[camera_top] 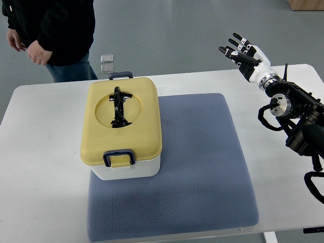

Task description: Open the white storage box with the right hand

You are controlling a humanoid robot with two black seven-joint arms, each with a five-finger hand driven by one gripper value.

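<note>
The white counter has a smooth, matte top with rounded corners and fills most of the top view. On it lies a rectangular blue-grey mat with a fine dimpled weave and soft rounded corners, its long side running toward and away from the robot. The white storage box stands on the left part of this mat, a rounded rectangular tub of smooth plastic whose long axis also runs near to far, nearly straight in the picture. Its yellow lid is shut, with a shallow round recess in the middle where a glossy black handle lies along the box's length. A dark blue latch sits folded at the near short end, and another latch at the far short end. The right hand, black with white segments, hovers above the counter's far right corner, well apart from the box; its fingers are spread and extended, pointing up and to the left, holding nothing. A person in a dark top stands beyond the counter's far left edge. Two small clear square objects lie on the grey floor behind the box.
</note>
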